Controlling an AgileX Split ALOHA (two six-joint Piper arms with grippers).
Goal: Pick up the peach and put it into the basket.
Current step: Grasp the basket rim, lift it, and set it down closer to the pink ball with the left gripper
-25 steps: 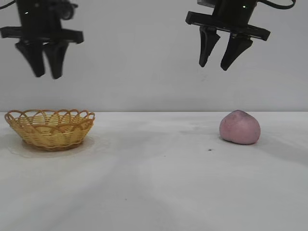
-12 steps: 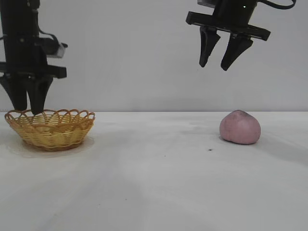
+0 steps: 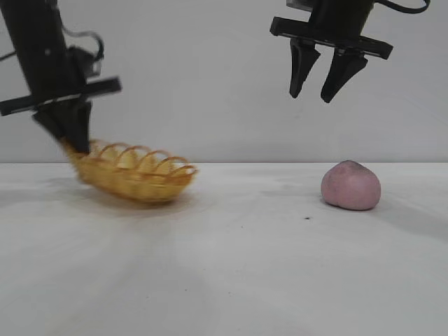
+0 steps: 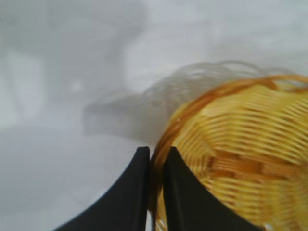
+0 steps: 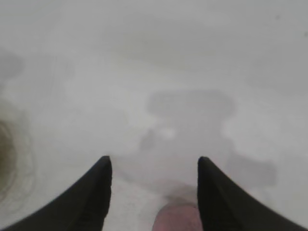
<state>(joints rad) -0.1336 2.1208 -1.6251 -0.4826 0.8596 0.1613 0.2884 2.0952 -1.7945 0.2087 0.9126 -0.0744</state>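
Observation:
The yellow-orange wicker basket (image 3: 136,173) is tilted, its left rim raised off the white table. My left gripper (image 3: 75,145) is shut on that rim; in the left wrist view the fingers (image 4: 171,192) pinch the rim of the basket (image 4: 240,144). The pink-mauve peach (image 3: 351,185) rests on the table at the right. My right gripper (image 3: 311,94) hangs open and empty high above and slightly left of the peach. In the right wrist view the gripper (image 5: 154,161) is open and the top of the peach (image 5: 177,219) shows between its fingers.
The white table (image 3: 238,266) stretches between basket and peach. A small dark speck (image 3: 306,218) lies left of the peach. A plain grey wall stands behind.
My left gripper came down, closed on the basket's left rim, and has dragged and tilted the basket to the right. The right gripper and peach have not moved.

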